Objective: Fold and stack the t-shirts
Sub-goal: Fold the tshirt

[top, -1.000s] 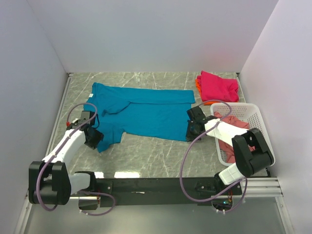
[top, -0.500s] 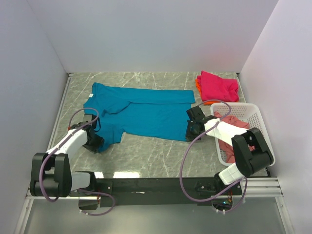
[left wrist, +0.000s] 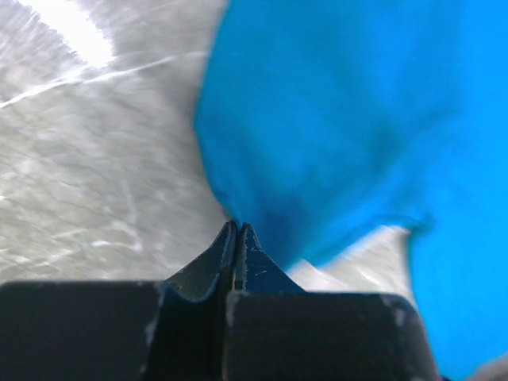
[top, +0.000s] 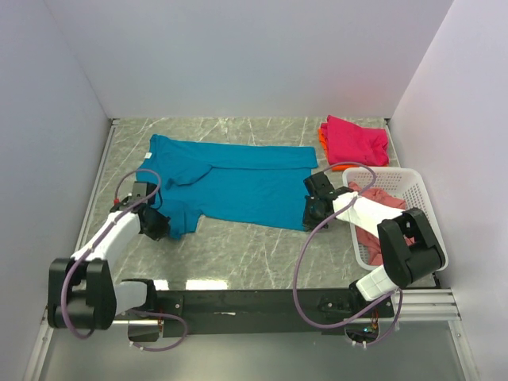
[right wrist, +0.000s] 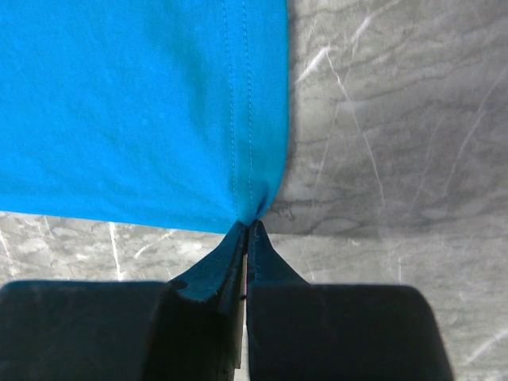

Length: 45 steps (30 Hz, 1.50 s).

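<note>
A teal-blue t-shirt lies spread on the grey marble table. My left gripper is shut on its near left sleeve corner, jaws pressed together on the cloth. My right gripper is shut on the shirt's near right hem corner, where the stitched hem bunches. A folded magenta-pink t-shirt lies on an orange one at the back right. A dusty salmon-pink t-shirt lies in the basket.
A white plastic lattice basket stands at the right beside my right arm. Grey walls close the table at the left, back and right. Bare marble shows between the shirt and the black base rail.
My left gripper moved toward the shirt's left sleeve, dipped nearer, then came back up to the right with the sleeve corner. The right arm has not moved.
</note>
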Each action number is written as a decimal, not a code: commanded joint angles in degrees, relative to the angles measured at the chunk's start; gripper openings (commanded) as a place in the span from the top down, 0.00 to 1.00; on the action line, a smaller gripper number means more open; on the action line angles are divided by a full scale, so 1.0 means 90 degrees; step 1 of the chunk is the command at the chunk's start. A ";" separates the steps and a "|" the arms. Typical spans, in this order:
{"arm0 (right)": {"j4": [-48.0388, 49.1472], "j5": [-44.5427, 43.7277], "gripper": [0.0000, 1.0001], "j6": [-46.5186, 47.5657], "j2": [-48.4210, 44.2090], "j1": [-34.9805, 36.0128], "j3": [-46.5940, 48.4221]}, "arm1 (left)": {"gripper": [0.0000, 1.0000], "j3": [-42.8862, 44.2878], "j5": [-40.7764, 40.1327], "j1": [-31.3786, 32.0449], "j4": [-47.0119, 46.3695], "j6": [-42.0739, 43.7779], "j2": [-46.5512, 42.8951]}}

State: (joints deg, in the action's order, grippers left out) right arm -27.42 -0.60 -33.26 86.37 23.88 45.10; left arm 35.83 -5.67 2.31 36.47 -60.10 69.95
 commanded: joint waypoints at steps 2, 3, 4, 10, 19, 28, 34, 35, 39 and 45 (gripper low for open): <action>-0.0351 -0.0118 1.00 0.0131 -0.0270 0.0052 0.0428 | 0.99 0.0743 0.0230 0.0007 -0.0009 0.0173 -0.0603; -0.0400 -0.0128 1.00 0.0150 -0.0309 0.0042 0.0467 | 0.99 0.0832 0.0094 0.0007 0.0039 0.0125 -0.0624; -0.0439 -0.0119 1.00 0.0169 -0.0338 0.0052 0.0574 | 0.99 0.0910 0.0054 0.0007 0.0069 0.0086 -0.0663; -0.0878 -0.0031 1.00 0.0296 -0.0251 0.0042 0.1140 | 0.99 0.1438 0.0180 -0.0002 -0.0018 0.0105 -0.0410; -0.1347 -0.0275 1.00 0.0453 0.0383 0.0032 0.2243 | 0.99 0.2472 0.0074 -0.0032 -0.0302 -0.0002 0.0488; -0.1611 -0.0187 1.00 0.0501 0.0852 -0.0358 0.3122 | 0.99 0.3556 -0.0073 -0.0178 -0.0243 -0.0158 0.1280; -0.1787 -0.0187 1.00 0.0638 0.1243 -0.0563 0.3767 | 0.99 0.4104 -0.0278 -0.0237 -0.0497 -0.0159 0.1641; -0.1807 -0.0177 1.00 0.0677 0.1311 -0.0602 0.3845 | 0.99 0.4298 -0.0317 -0.0237 -0.0507 -0.0139 0.1767; -0.1934 -0.0158 1.00 0.0785 0.1585 -0.0787 0.4342 | 0.99 0.4943 -0.0385 -0.0402 -0.0322 -0.0022 0.2246; -0.2090 -0.0080 1.00 0.0941 0.2073 -0.0905 0.4958 | 0.99 0.5705 -0.0366 -0.0471 -0.0244 0.0134 0.2939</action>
State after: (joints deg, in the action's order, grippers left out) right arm -44.75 -1.39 -26.44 103.26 16.45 85.62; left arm 83.61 -7.88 -1.52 34.52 -60.49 94.78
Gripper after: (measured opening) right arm 0.010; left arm 0.016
